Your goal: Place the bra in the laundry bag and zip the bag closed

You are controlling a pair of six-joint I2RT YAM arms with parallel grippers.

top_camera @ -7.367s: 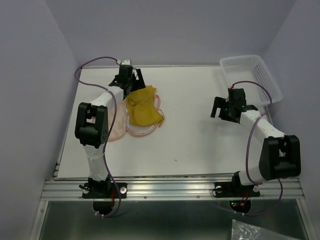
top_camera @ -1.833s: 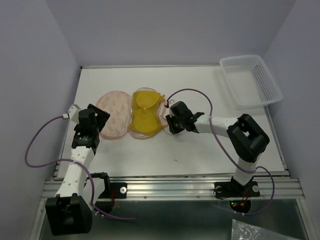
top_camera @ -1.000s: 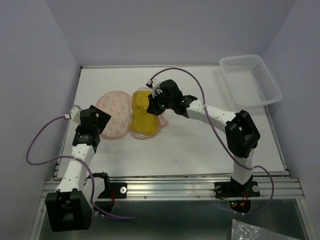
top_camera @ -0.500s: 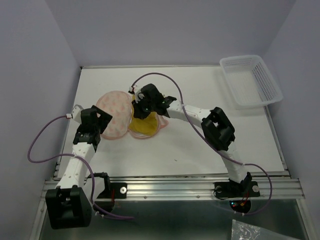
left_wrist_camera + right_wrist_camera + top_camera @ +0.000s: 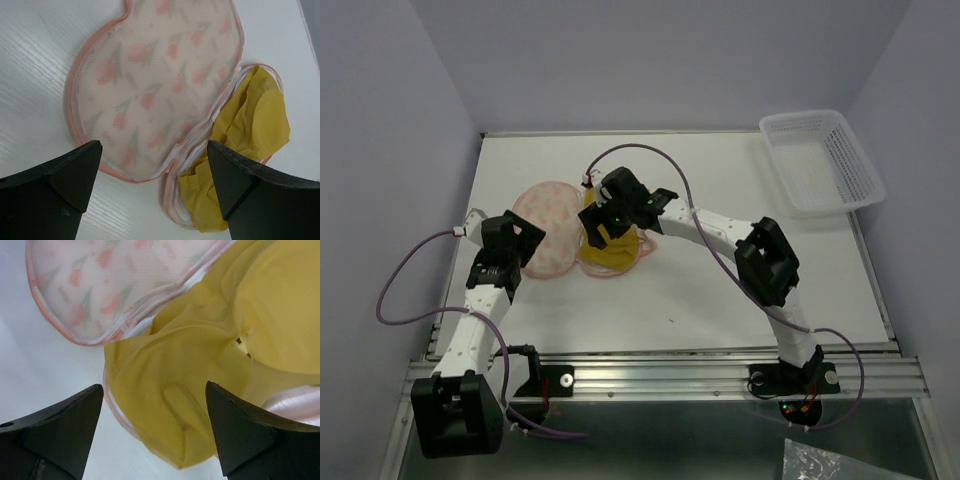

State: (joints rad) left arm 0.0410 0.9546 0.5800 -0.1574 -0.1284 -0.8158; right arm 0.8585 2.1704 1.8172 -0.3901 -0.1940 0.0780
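Laundry bag (image 5: 150,75) is lying opened flat toward the far-left part of the bench (image 5: 720,290), with its patterned lid half on the left. The other half is carrying the bra (image 5: 610,250), bunched mostly inside the pink rim, so loading looks done. Right gripper (image 5: 154,385) is hovering directly over the bra, claw spread, pinching nothing. Left gripper (image 5: 154,145) is waiting spread over the lid's near-left edge, probably placed to fold it over for zipping.

The laundry bag (image 5: 150,90) is thin, matt printed cloth with a fine mesh weave and smooth pink binding. The bra (image 5: 200,375) lying in it is soft, creased yellow fabric. The tabletop (image 5: 720,290) under the bag is white, faintly grained and slightly glossy. The left pincer (image 5: 152,150) and right pincer (image 5: 155,387) look like matt black plastic.
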